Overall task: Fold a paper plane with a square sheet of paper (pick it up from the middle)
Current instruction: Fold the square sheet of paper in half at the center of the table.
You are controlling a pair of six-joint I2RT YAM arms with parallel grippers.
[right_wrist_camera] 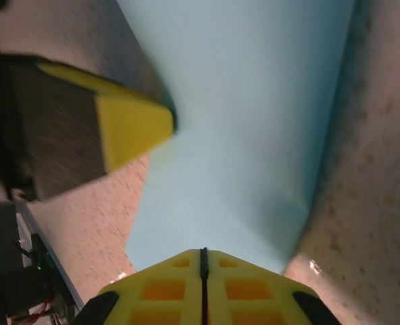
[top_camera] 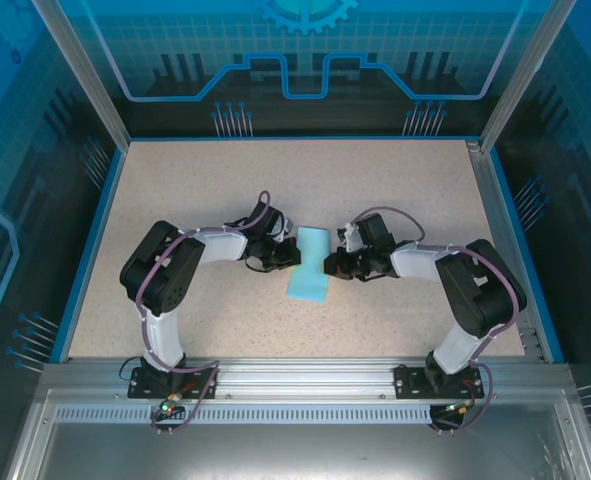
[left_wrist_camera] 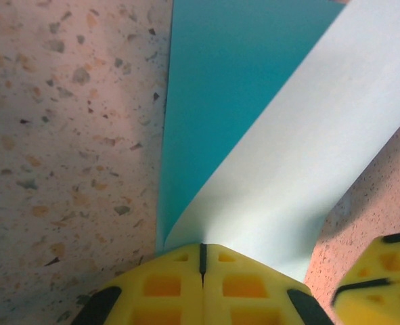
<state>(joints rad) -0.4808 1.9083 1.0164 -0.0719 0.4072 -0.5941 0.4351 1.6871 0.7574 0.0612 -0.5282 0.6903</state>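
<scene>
Where the fingertips meet the paper: hidden in both wrist views, because the yellow pads cover the edge they close on.
Hard to make out: from above, the dark fingers of the left gripper (top_camera: 280,258) and right gripper (top_camera: 333,266) merge with their cables, so the jaw gaps cannot be read there.
Task paper: the sheet of paper (top_camera: 308,265) is folded to a narrow light blue strip in the middle of the table (top_camera: 175,200), between the two grippers, which touch its long sides.
Left wrist view alone: a pale flap stands raised off a darker teal layer that lies flat, and curls down to the fingertips. A yellow finger (left_wrist_camera: 382,271) of the other arm is cut off at lower right.
Right wrist view alone: the paper is one pale colour and curls up along its right side. The left arm's finger (right_wrist_camera: 132,128) is blurred at the sheet's left edge.
Left jaws: closed to a thin seam, pinching the flap's corner.
Right jaws: closed to a seam, with the sheet's near edge running in under them, apparently pinched.
</scene>
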